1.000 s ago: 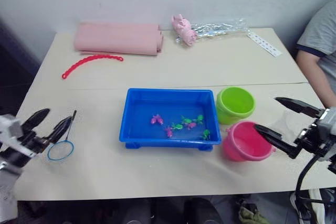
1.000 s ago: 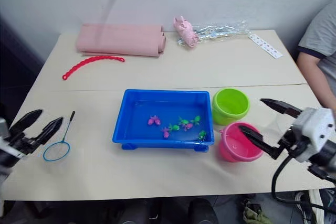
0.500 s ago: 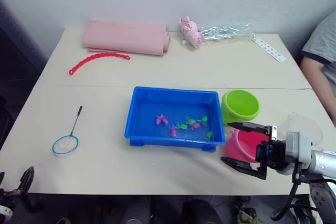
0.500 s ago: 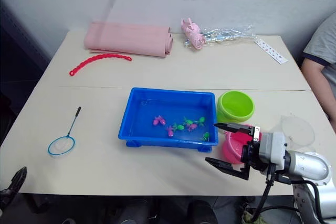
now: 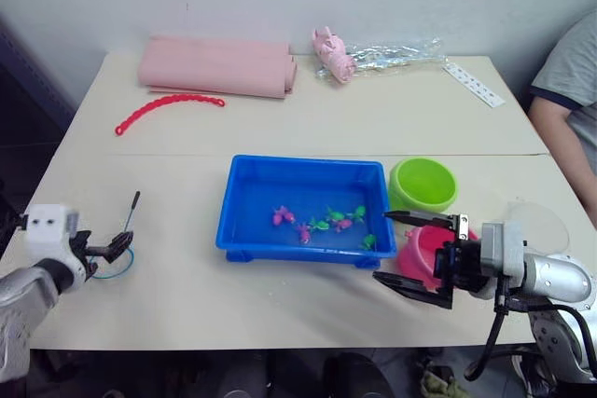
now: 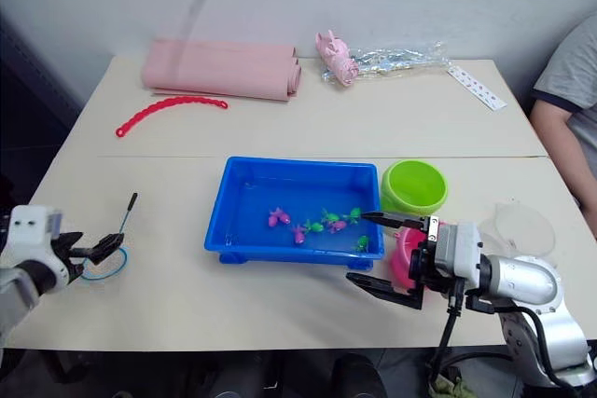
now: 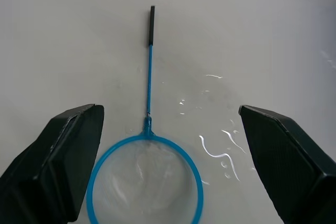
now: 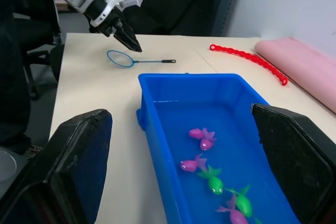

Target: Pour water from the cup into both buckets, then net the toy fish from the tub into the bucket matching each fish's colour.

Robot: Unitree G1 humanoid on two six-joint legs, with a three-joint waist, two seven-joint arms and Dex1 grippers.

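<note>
The left hand point(image 7: 168, 166) hangs spread wide over the small blue-rimmed mesh net point(image 7: 145, 179) flat on the beige desk point(image 5: 280, 128), seemingly positioned to grasp it. The right hand point(image 5: 418, 258), also wide, hovers beside the bright blue rectangular plastic tub point(image 5: 300, 209).

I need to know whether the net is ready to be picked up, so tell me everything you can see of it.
The net is a small round hoop with a bright blue rim and pale, see-through mesh, joined to a thin blue stick that ends in a black grip. It lies flat on the beige table, well to the left of the blue tub, grip pointing away from the robot. The left tool hovers open above it, a finger on each side of the hoop, not touching. Small water drops lie beside it.
</note>
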